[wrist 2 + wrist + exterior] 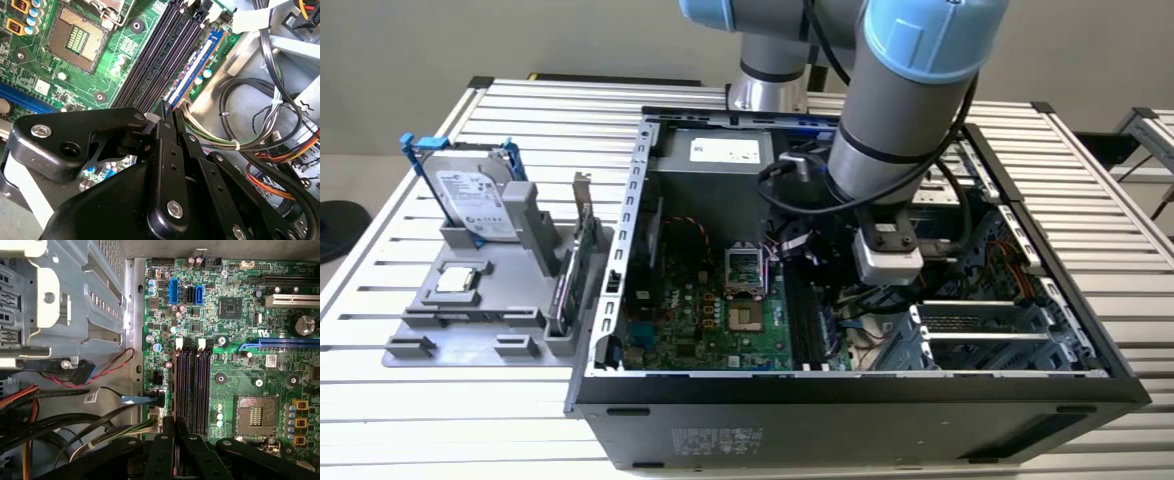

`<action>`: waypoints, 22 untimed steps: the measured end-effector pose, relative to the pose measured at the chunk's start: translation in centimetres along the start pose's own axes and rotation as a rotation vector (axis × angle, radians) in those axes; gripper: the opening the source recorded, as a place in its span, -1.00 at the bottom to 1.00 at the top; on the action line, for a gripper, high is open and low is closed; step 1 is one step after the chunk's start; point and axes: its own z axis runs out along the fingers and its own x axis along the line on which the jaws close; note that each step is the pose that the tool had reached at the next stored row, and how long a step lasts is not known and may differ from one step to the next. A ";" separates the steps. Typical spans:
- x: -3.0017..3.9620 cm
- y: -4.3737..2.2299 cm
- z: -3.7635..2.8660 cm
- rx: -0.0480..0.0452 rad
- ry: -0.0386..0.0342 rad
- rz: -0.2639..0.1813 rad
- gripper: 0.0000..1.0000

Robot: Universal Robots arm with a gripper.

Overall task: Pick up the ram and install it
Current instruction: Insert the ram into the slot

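The ram point(196, 70), a narrow blue-green board with a white label, is held on edge above the outermost of the dark memory slots point(192, 385), at the side nearest the cables. My gripper point(167, 114) is shut, its thin black fingertips pinching the middle of the ram. In the first wrist view the gripper point(175, 427) sits over that same outer slot. In the exterior view the gripper point(874, 298) reaches down inside the open computer case point(854, 385), just to the exterior view's right of the motherboard point(707, 320).
The bare processor socket point(255, 415) lies beside the slots. Bundled cables point(260, 120) and a metal drive cage point(65, 300) crowd the other side. Outside the case, a grey holder point(454, 320) carries a hard drive point(470, 195) and an upright green card point(580, 260).
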 end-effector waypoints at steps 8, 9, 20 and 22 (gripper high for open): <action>-0.07 -0.02 0.71 -0.0002 0.0000 0.000 -1.00; -0.07 -0.03 0.75 -0.0003 0.0000 0.000 -1.00; -0.17 -0.05 0.88 0.0004 -0.0005 0.000 -1.00; -0.21 -0.05 0.89 -0.0001 -0.0006 0.000 -1.00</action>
